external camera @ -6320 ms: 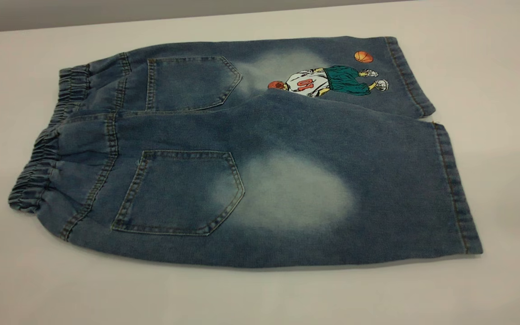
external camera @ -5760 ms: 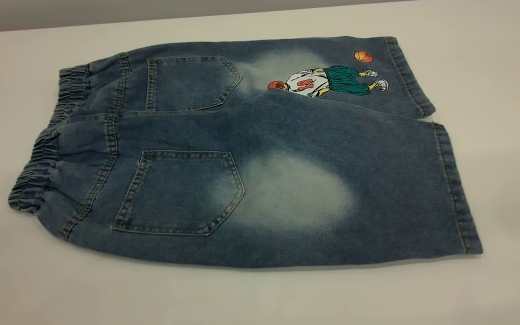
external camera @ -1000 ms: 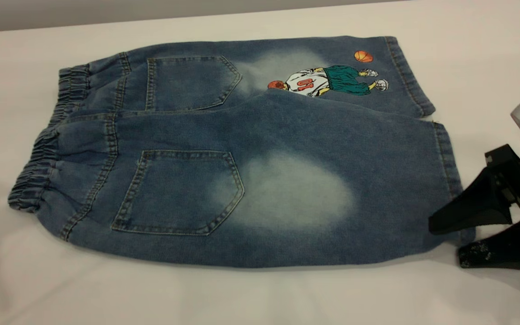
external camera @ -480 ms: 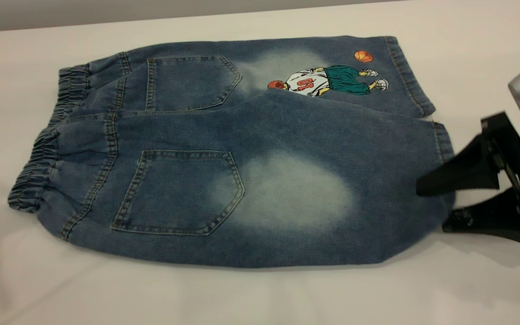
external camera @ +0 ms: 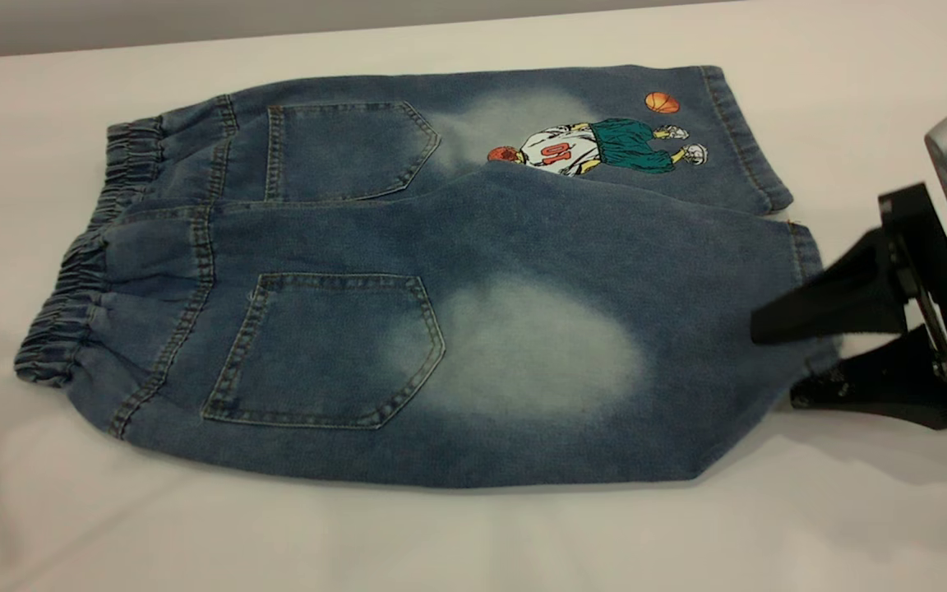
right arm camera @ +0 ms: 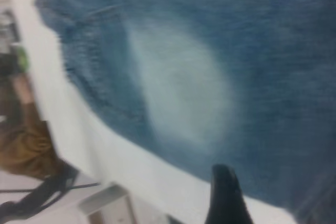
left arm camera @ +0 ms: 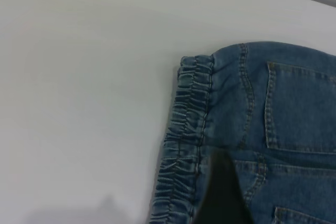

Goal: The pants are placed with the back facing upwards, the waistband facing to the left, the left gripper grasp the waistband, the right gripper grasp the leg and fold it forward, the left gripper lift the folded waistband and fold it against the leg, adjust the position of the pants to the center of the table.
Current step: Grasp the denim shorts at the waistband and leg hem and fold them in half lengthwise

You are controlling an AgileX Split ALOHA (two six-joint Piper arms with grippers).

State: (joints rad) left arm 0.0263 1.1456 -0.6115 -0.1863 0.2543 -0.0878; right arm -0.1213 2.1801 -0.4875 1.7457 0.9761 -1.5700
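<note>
- Since half a second ago, right gripper (external camera: 778,362) is working its open jaws around the leg (external camera: 605,345) hem, not yet pinching the stiff denim for the forward fold.
- Left gripper (left arm camera: 223,192) is hovering over the puckered waistband (left arm camera: 186,129); jaw state unclear.
- Pants (external camera: 408,271) are lying flat mid-worktop (external camera: 441,543).

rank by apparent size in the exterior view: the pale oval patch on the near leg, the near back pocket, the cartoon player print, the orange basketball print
1. Pale oval patch and near back pocket: too alike in area to rank.
2. Cartoon player print, though it lies farther from the camera.
3. Orange basketball print, clearly smallest.
</note>
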